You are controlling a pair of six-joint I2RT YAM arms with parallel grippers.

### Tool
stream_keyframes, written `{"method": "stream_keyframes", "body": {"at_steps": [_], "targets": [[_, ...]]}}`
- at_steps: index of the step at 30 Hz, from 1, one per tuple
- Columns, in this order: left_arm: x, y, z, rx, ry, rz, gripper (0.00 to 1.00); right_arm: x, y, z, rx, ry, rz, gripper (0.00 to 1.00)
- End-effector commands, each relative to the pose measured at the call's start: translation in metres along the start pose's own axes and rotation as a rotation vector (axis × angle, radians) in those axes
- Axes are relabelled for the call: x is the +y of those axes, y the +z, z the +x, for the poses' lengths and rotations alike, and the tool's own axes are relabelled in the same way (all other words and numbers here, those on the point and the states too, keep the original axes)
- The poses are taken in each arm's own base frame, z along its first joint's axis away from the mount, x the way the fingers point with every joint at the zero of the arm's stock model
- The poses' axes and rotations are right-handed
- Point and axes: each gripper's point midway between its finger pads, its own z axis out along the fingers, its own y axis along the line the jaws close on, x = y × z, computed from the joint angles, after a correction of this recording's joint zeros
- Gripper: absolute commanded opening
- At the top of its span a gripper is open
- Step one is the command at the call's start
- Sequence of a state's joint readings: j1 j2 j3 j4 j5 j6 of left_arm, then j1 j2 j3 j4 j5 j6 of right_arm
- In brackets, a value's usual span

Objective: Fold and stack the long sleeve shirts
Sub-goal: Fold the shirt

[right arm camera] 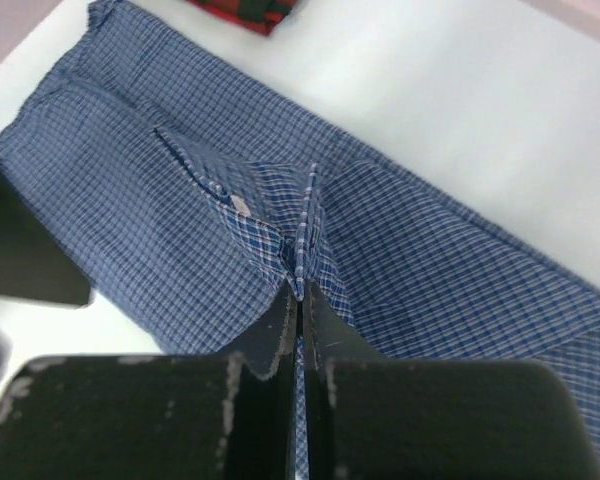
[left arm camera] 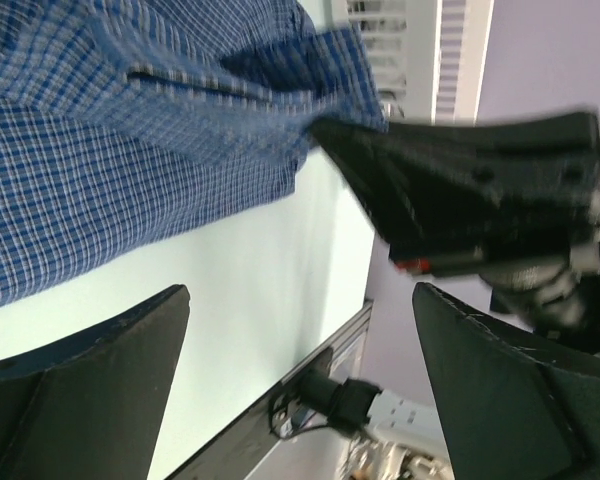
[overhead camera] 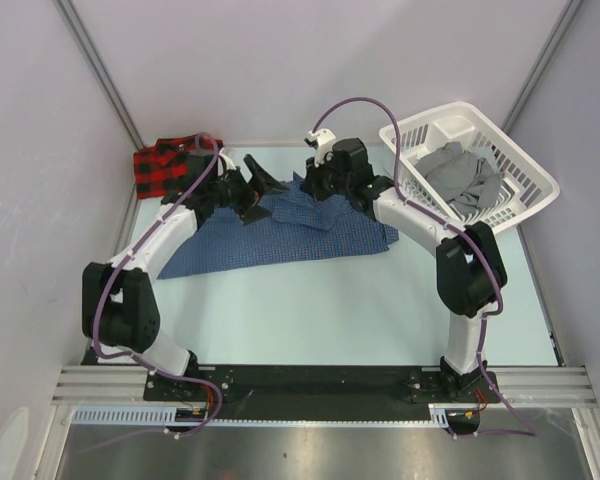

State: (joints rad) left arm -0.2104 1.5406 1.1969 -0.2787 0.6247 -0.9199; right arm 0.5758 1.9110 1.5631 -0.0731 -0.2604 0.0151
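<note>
A dark blue fine-check shirt (overhead camera: 280, 238) lies spread across the middle of the table. My right gripper (overhead camera: 316, 192) is shut on a raised fold of its cloth, and the right wrist view shows the pinched edge (right arm camera: 300, 290) between the closed fingers, with the shirt (right arm camera: 430, 270) draped away below. My left gripper (overhead camera: 264, 186) hangs open just left of it, over the shirt's back edge. In the left wrist view nothing sits between its fingers (left arm camera: 100, 370), and the blue shirt (left arm camera: 130, 130) lies beyond them. A red-and-black plaid shirt (overhead camera: 166, 164) lies folded at the back left corner.
A white laundry basket (overhead camera: 520, 165) stands at the back right with grey cloth (overhead camera: 462, 180) in it. White walls close the table in on the left, back and right. The black rail with both arm bases (overhead camera: 310, 380) runs along the near edge.
</note>
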Motion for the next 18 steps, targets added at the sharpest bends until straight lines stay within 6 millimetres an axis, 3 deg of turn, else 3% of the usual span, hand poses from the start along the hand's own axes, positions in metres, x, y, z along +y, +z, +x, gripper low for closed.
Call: {"method": "stream_keyframes", "body": {"at_steps": [1, 18], "targets": [[-0.013, 0.010, -0.020, -0.054, -0.088, 0.005, 1.00, 0.021, -0.010, -0.013, -0.046, 0.079, -0.063, 0.00], [0.011, 0.039, -0.028, -0.026, -0.187, -0.060, 0.97, 0.074, -0.021, -0.015, -0.096, 0.067, -0.230, 0.00]]}}
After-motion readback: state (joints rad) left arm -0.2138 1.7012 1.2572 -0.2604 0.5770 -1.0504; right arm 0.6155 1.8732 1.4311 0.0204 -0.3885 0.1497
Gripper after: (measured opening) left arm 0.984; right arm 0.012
